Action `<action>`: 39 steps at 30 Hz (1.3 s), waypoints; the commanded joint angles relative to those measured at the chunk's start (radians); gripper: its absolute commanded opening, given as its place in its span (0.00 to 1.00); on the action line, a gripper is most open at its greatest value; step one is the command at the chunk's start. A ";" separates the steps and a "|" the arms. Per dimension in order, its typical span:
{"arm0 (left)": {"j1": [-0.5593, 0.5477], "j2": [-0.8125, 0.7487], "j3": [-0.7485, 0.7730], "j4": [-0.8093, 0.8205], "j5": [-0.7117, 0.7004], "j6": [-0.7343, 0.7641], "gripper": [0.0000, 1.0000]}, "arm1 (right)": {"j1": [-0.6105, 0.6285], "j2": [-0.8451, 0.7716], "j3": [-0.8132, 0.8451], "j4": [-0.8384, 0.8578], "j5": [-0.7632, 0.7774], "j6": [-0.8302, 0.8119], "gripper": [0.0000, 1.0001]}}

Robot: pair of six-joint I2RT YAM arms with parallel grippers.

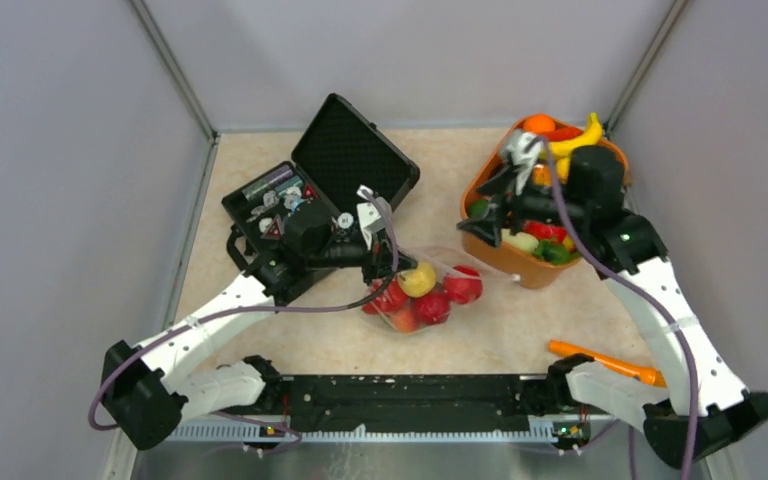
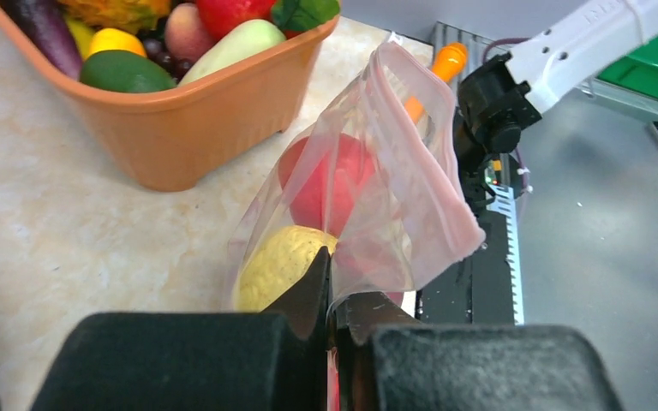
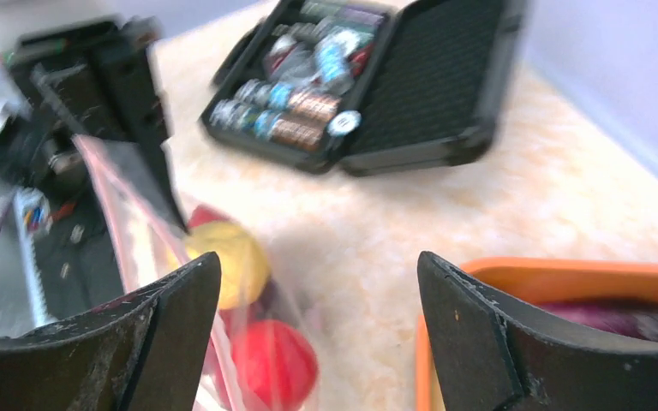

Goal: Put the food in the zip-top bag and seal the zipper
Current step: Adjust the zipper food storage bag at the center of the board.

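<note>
The left gripper (image 2: 332,287) fills the left wrist view's foreground, jaws pinched shut on the zip-top bag (image 2: 394,171). The bag rises just beyond them, holding a yellow pear (image 2: 278,265) and a red apple (image 2: 326,184). In the right wrist view the right gripper (image 3: 317,274) has its jaws spread wide. The bag lies beside its left jaw and an orange basket (image 3: 565,278) below its right. From above, the left arm (image 1: 210,320) bends toward mid-table and the right arm (image 1: 660,290) reaches over the basket.

Bright even light, right-wrist blur

You see the bag (image 2: 420,193) from overhead; both wrist views face it closely, from opposite sides.
</note>
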 commanded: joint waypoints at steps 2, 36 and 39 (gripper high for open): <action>0.028 -0.086 -0.046 0.057 -0.138 -0.038 0.00 | -0.151 -0.158 -0.154 0.339 -0.049 0.308 0.82; 0.139 -0.341 -0.167 -0.012 -0.170 0.042 0.00 | -0.328 -0.285 -0.978 1.568 -0.416 0.564 0.82; 0.141 -0.343 -0.151 -0.023 -0.154 0.059 0.00 | -0.328 -0.262 -0.947 1.447 -0.392 0.477 0.79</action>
